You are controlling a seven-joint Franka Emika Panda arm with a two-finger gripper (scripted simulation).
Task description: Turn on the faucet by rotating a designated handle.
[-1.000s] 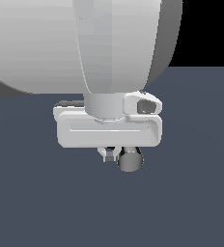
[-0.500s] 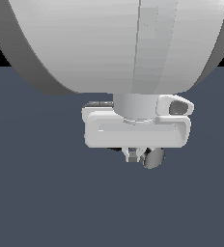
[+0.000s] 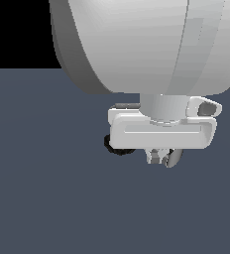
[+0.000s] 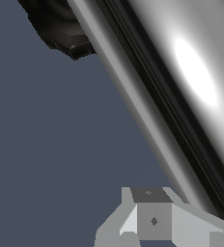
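In the exterior view my white gripper hangs under the big arm body, its fingers close together and shut on nothing. The faucet's black ridged base peeks out from behind the hand on the exterior view's left. The rounded end of the shiny silver handle shows just beside the fingertips, on the exterior view's right, touching or nearly touching them. In the wrist view the handle fills the frame as a long diagonal bar. One grey finger sits right against it, and the black base lies at its far end.
A flat dark blue-grey floor stretches all around the faucet. The arm's large white body blocks the upper part of the exterior view.
The gripper has moved toward the exterior view's right. The handle's silver end has swung the same way beside it, and the black base now shows on the left.
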